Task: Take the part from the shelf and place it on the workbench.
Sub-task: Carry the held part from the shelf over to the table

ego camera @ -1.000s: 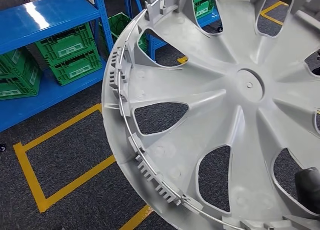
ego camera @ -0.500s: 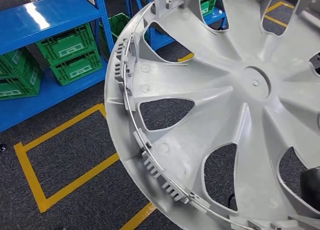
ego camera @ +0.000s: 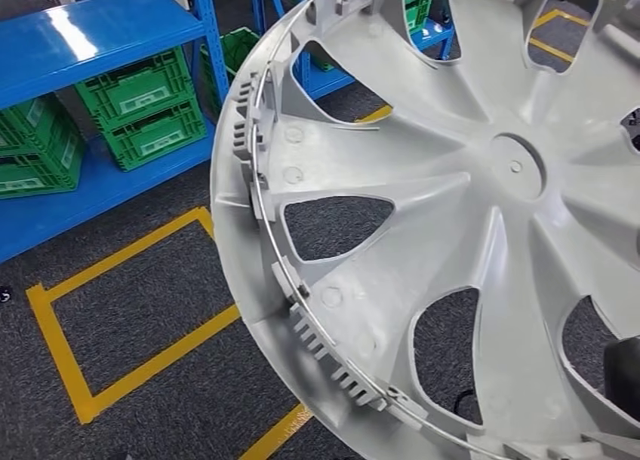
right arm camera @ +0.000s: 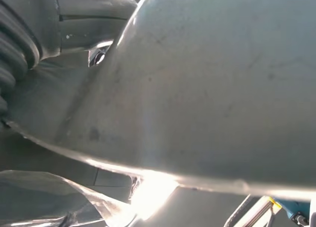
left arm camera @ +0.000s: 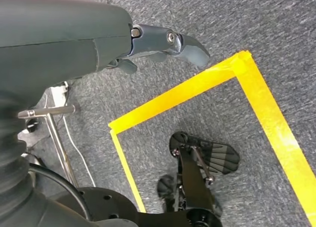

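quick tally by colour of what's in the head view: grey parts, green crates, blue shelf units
grey wheel cover: 1
green crates: 5 visible, at
blue shelf units: 2, at and
total: 8

Grey plastic wheel cover [ego camera: 453, 230], inner side facing up; spoked with teardrop openings, wire ring and clips along its rim; held tilted above the carpeted floor, close under the head camera.

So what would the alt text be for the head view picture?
A large grey wheel cover, seen from its back side, is held up close to the camera. Behind it stand blue shelves holding green crates, above dark carpet marked with yellow tape.
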`<state>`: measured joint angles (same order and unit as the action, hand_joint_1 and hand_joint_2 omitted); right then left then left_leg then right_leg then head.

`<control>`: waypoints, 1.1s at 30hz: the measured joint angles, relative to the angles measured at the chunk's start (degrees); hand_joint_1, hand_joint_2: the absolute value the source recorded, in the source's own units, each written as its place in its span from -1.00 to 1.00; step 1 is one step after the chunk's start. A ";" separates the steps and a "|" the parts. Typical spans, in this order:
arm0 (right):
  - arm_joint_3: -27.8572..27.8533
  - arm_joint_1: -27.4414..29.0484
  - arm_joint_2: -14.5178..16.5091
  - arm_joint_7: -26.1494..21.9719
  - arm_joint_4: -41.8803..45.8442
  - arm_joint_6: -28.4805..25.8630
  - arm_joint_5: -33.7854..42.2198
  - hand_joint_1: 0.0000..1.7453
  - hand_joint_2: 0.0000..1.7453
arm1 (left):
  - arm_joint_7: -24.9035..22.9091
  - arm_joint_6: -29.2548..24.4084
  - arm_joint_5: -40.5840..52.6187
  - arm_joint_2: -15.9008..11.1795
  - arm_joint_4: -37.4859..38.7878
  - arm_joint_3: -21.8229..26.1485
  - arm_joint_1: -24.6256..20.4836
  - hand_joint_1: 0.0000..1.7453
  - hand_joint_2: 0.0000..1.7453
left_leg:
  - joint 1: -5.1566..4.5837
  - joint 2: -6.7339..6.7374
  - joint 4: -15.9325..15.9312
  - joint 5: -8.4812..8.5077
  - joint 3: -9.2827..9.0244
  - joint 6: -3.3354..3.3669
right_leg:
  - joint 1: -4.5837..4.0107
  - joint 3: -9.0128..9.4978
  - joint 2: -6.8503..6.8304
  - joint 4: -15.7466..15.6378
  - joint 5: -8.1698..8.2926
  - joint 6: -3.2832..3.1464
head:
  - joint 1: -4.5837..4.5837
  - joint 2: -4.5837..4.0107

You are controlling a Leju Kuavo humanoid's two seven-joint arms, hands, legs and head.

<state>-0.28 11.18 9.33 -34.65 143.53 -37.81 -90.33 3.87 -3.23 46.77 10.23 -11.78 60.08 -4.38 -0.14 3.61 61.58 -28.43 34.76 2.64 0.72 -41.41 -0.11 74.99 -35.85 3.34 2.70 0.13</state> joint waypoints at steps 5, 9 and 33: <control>0.00 0.07 0.00 0.04 -0.02 0.01 0.00 1.00 1.00 | 0.00 0.04 0.01 0.06 0.00 0.01 0.01 -1.00 1.00 | -0.14 1.71 0.05 -0.21 -0.39 -0.67 | -0.18 5.36 -2.76 -9.43 5.12 -0.51 | -0.01 0.00; 0.04 0.05 0.00 0.05 -0.01 0.01 0.02 1.00 1.00 | 0.00 0.08 0.02 0.08 0.00 0.00 0.02 -1.00 1.00 | -0.46 3.32 -0.26 -0.13 -0.95 -2.11 | -0.62 7.41 -3.20 -13.87 6.25 -2.22 | -0.11 0.00; 0.20 -0.15 0.00 -0.07 -0.10 -0.01 0.01 1.00 1.00 | -0.02 0.09 0.17 -0.03 -0.11 0.00 0.07 -1.00 1.00 | 0.93 -5.04 -3.10 0.33 -2.84 -1.26 | -0.02 3.88 2.74 -11.06 5.94 -1.16 | -0.22 0.00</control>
<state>-0.09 11.03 9.33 -34.72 143.43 -37.81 -90.33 3.85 -3.15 46.95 10.20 -11.90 60.08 -4.31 0.79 -1.44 58.48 -28.10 31.93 1.38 0.70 -37.54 2.63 63.93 -29.91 2.18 2.48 0.13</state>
